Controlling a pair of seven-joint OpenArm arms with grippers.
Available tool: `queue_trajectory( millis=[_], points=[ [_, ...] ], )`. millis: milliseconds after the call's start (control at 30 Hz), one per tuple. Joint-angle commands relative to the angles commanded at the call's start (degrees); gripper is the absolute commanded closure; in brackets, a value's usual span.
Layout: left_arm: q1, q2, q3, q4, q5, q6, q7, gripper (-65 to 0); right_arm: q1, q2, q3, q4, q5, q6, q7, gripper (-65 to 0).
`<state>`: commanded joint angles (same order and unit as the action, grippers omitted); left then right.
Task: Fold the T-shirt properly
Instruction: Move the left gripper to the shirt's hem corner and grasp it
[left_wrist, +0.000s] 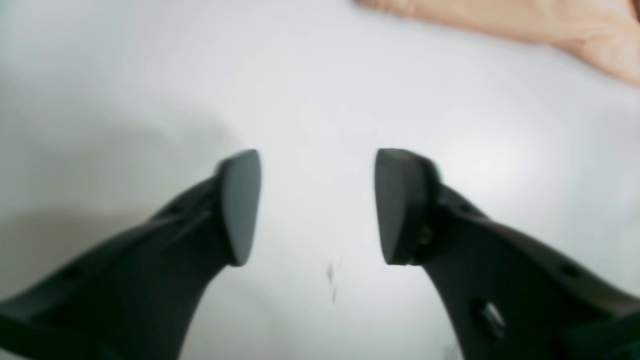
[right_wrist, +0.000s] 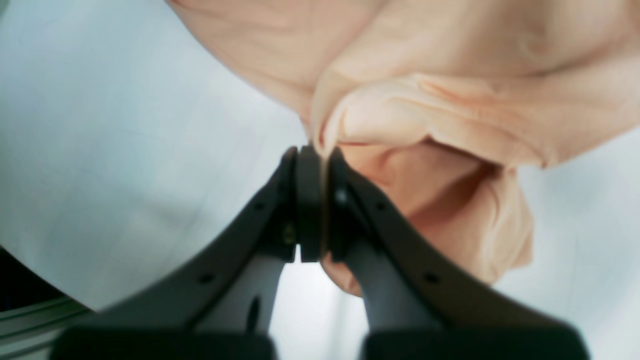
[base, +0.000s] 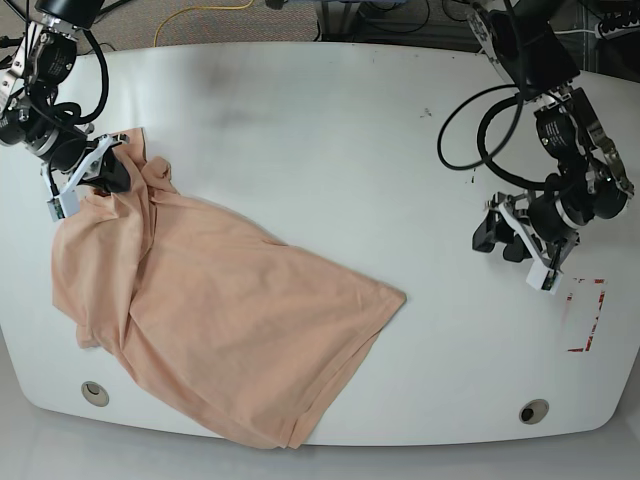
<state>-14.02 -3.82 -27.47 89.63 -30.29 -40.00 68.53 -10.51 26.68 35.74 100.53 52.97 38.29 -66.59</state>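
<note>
Bench (base: 300, 120): white, and it carries everything I see.
Shirt (base: 220, 320): peach-pink, spread rumpled over my base view's left half, its hem near the front edge.
Right gripper (right_wrist: 312, 150): fingers clenched on a bunched fold of shirt.
Left gripper (left_wrist: 317, 205): fingers spread apart over bare bench, well clear of the shirt.

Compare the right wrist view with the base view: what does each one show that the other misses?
Only the right wrist view shows the right gripper clamped shut on a bunched fold of the T-shirt, with cloth pinched between its pads.

Only the base view shows the whole T-shirt spread crumpled over the near left of the table, the left gripper away from it over bare table, and red tape marks near the right edge.

Both show peach cloth held by the right gripper over the white table.
</note>
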Motion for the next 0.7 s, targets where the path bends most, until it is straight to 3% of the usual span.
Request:
queue_trajectory(
  millis=[233,567,700],
  points=[
    [-5.45,3.60,0.09,-13.19,6.42,0.00,-9.32,-36.0,0.09,0.00,0.00,0.18,0.00,-0.09,0.09,0.0],
    [-11.25,6.51,0.00,-32.09,9.23,0.00,-23.82,-35.8,0.09,0.00,0.00,0.26,0.00,-0.09,0.09,0.0],
    [-12.92,6.77,0.09,-38.68,9.05,3.91,-29.63,-35.8,0.09,0.00,0.00,0.18,0.00,-0.18,0.09,0.0]
  ],
)
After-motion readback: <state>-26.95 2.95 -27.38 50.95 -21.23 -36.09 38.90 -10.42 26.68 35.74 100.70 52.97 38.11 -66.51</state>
